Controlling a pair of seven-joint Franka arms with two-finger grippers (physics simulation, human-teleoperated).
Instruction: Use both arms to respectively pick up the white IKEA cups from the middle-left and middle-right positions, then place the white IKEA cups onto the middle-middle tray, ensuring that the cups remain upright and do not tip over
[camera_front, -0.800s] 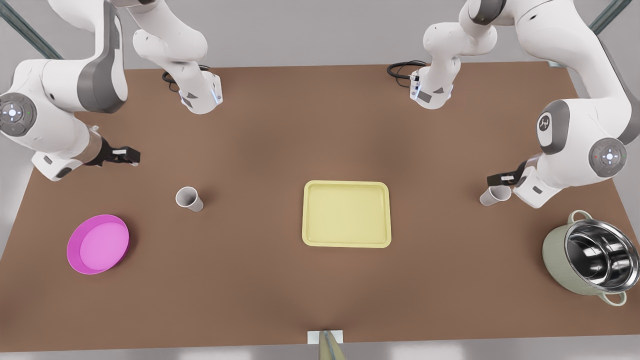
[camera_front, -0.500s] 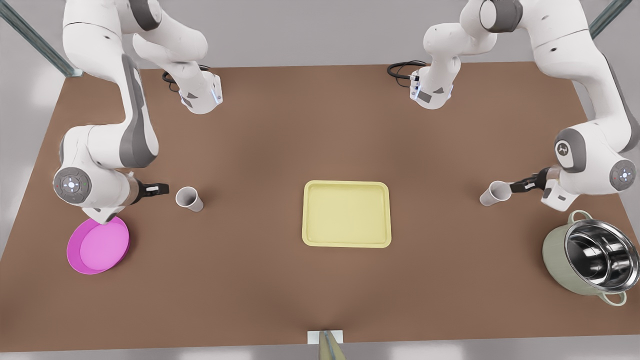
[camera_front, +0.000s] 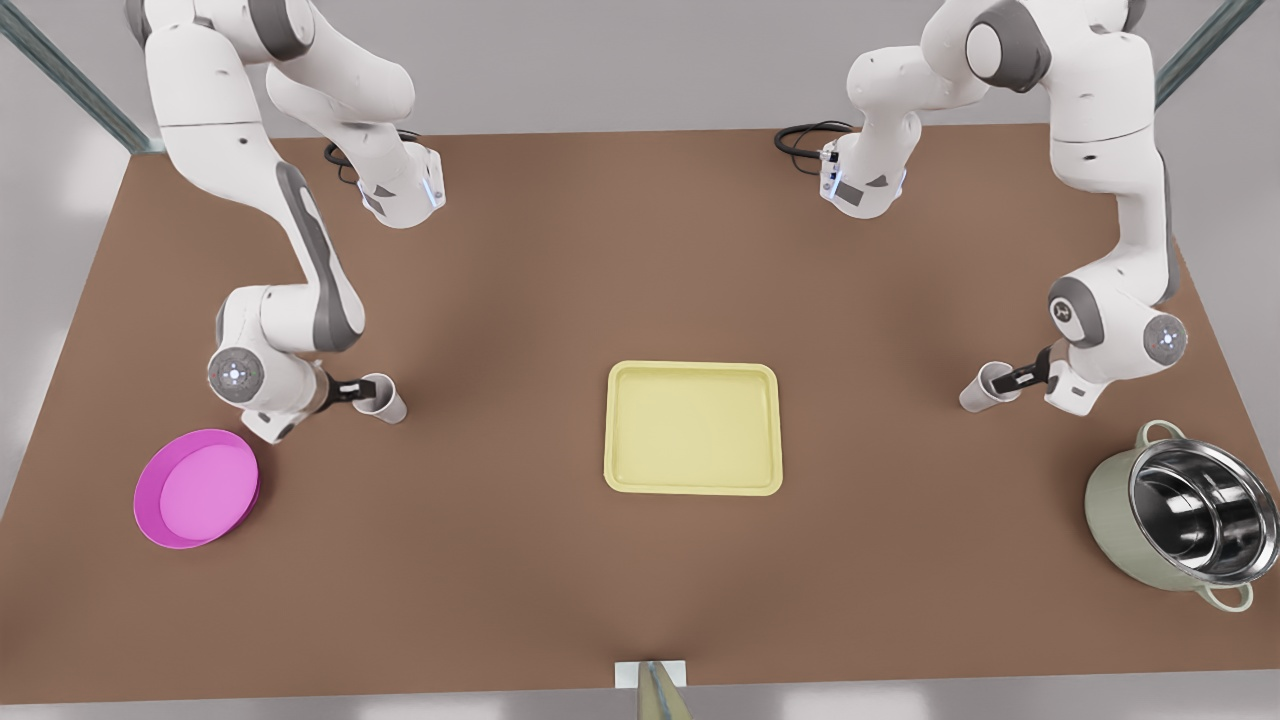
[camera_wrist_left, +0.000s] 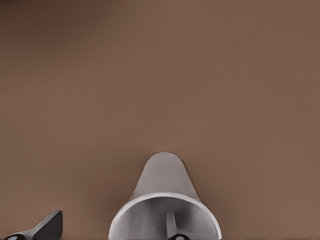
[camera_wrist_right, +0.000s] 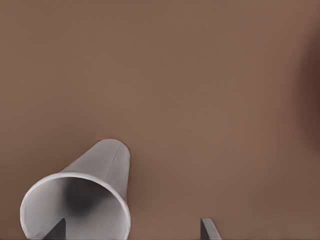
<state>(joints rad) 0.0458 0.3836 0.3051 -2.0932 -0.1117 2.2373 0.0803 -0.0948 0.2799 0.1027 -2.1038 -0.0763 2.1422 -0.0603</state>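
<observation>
Black-fingered, the left pincer (camera_front: 362, 389) sits at the rim of the white cup (camera_front: 381, 397) on the front view's left; its jaws are parted and straddle the rim, with 1 finger (camera_wrist_left: 172, 226) down inside the cup (camera_wrist_left: 164, 200) and the other finger (camera_wrist_left: 46, 225) outside it, well clear of the wall. Nothing is clamped. The right pincer (camera_front: 1012, 378) stands likewise at the second white cup (camera_front: 987, 387) on the front view's right, spread wide, 1 finger (camera_wrist_right: 56, 229) inside the mouth of the cup (camera_wrist_right: 80, 200) and the other (camera_wrist_right: 210, 230) outside on the far side of the wall, apart from it.

Counted: 2 arms, 2 pincers, 2 white cups, 1 tray, 1 bowl, 1 pot. Both cups stand upright on the brown worktop (camera_front: 560, 270), 1 at the middle of each side. Between them, well apart from both, lies the pale yellow tray (camera_front: 693, 428), flat, with nothing on it. A magenta bowl (camera_front: 197, 487) rests near the left cup, toward the front view's lower left. A steel-lined pot (camera_front: 1180, 515) with pale green sides stands toward the lower right, near the right arm's wrist.
</observation>
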